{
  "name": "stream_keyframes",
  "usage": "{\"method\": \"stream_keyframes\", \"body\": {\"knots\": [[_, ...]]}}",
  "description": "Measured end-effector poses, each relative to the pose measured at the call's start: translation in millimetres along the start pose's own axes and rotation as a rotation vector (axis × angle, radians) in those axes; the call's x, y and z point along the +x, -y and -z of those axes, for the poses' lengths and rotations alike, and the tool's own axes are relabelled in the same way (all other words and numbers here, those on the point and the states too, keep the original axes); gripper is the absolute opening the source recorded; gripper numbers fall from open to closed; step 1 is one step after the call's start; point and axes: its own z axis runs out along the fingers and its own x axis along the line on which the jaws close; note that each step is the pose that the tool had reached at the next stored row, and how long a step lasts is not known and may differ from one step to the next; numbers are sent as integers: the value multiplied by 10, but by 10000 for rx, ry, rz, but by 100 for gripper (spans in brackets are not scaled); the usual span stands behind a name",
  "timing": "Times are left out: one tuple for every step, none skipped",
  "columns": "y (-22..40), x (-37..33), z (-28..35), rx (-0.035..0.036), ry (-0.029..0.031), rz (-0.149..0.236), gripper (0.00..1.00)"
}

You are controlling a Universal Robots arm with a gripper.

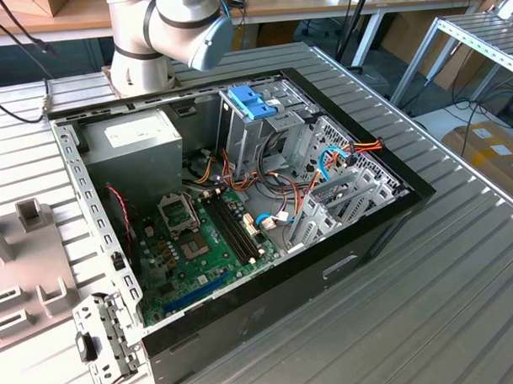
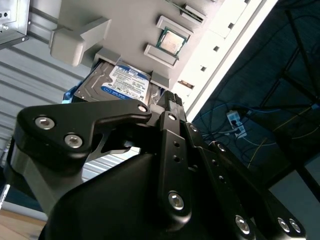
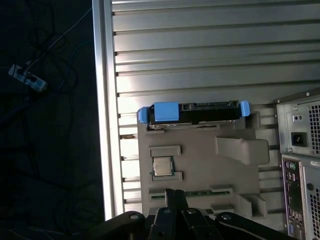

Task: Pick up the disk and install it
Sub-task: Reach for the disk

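Gripper [image 3: 171, 193] closed on nothing, hovering above the grey holder [image 3: 200, 165] — the approach, I judge, pick not yet made. A grasp calls for opening across the thin body. Beyond the chip [image 3: 162, 166], the disk [image 3: 192, 113] stands slotted at the holder's far edge — thin edge up, long axis along the table [image 3: 200, 50] ribs, blue rails [image 3: 143, 114] at its ends.

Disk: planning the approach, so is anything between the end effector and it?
Nothing visible. The dark metal hard drive with blue side rails stands uncovered in a slot of the grey plastic fixture. The black end effector is close to it in the second wrist view. The square processor chip lies in its own recess, apart.
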Motion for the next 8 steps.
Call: {"method": "stream_keyframes", "body": {"knots": [[0, 6, 0, 0, 0, 0, 11], [1, 15, 0, 0, 0, 0, 11], [2, 21, 0, 0, 0, 0, 11], [2, 28, 0, 0, 0, 0, 11], [3, 34, 0, 0, 0, 0, 11], [3, 39, 0, 0, 0, 0, 11], [4, 45, 0, 0, 0, 0, 11], [4, 53, 0, 0, 0, -1, 11]]}}
